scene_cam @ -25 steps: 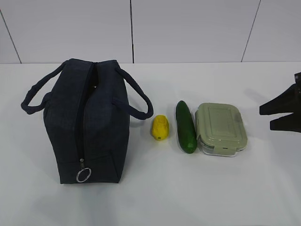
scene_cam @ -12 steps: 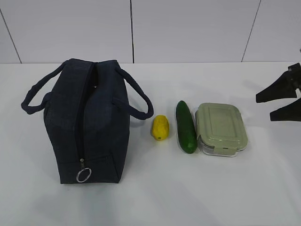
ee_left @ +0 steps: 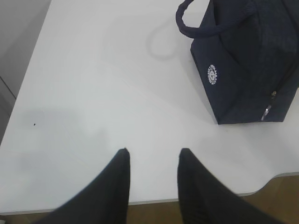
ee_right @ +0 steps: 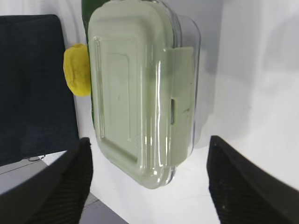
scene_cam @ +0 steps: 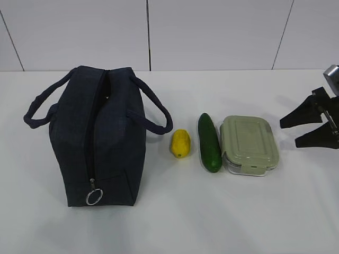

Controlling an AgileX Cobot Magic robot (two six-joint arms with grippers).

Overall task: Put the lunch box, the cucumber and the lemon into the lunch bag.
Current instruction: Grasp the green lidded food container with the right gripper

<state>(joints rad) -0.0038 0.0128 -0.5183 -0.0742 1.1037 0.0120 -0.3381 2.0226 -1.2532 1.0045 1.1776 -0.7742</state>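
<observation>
Currently: one lunch bag (scene_cam: 98, 137), one lemon (scene_cam: 180, 143), one cucumber (scene_cam: 210, 142), one lunch box (scene_cam: 248, 144), in a row on the white table (scene_cam: 212, 211).
The right gripper (scene_cam: 291, 130) hovers right of the lunch box, jaws spread wide, holding nothing. The left gripper (ee_left: 152, 161), jaws parted and empty, hangs over bare table near the bag's zipper end.

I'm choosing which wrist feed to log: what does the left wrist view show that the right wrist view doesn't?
Only the left wrist view shows the lunch bag's white round logo, a loop handle and the open, empty left gripper. Only the right wrist view shows the lunch box, the lemon, a sliver of the cucumber and the open right gripper. Both show the lunch bag and the table.
</observation>
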